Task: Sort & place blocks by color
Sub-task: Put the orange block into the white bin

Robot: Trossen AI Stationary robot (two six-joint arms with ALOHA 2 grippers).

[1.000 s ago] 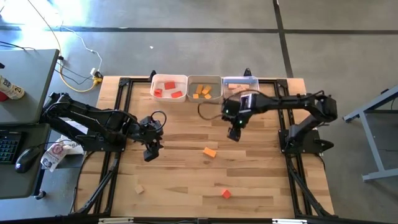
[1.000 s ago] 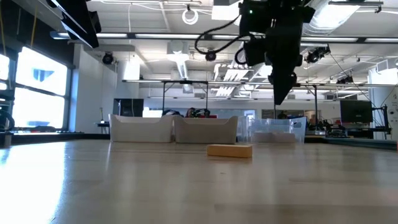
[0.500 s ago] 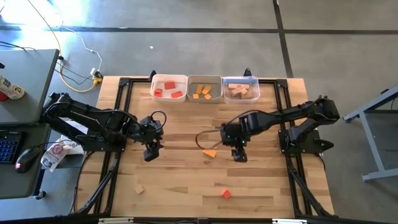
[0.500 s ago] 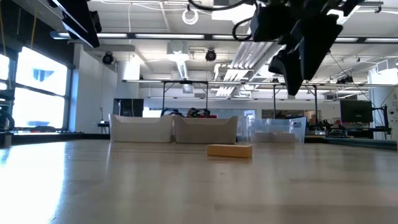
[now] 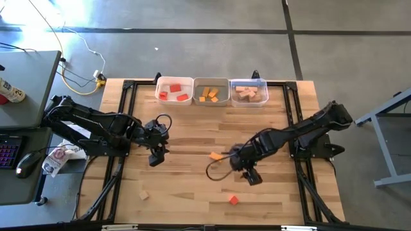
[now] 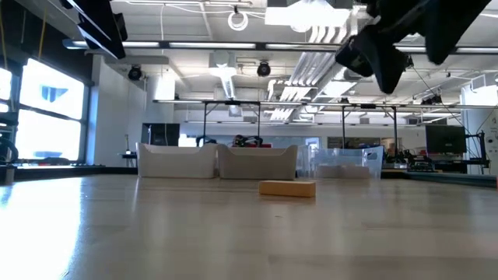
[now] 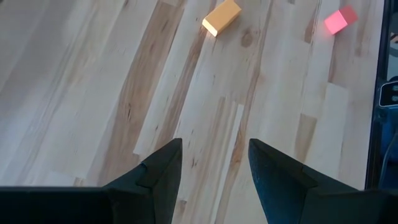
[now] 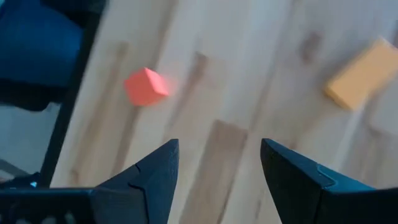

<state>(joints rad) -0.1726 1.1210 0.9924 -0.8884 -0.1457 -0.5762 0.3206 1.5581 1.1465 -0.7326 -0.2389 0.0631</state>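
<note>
I see the right claw (image 5: 252,178) held above the middle of the worktop (image 5: 192,192), fingers apart with nothing between them. It sits between the orange-yellow bar (image 5: 216,156) and the red cube (image 5: 233,200); both lie flat on the wood, apart from the claw. The right wrist view shows the same two pieces (the cube (image 8: 145,86) and the bar (image 8: 360,73)) beyond the open fingers. The left claw (image 5: 155,158) waits over the left part of the worktop, fingers also apart and empty. A pale wood block (image 5: 144,194) rests near the front left. Along the far edge I read three bins: the left bin (image 5: 174,82) holds red blocks, the middle bin (image 5: 211,82) orange-yellow blocks, the right bin (image 5: 248,83) pale blocks.
</note>
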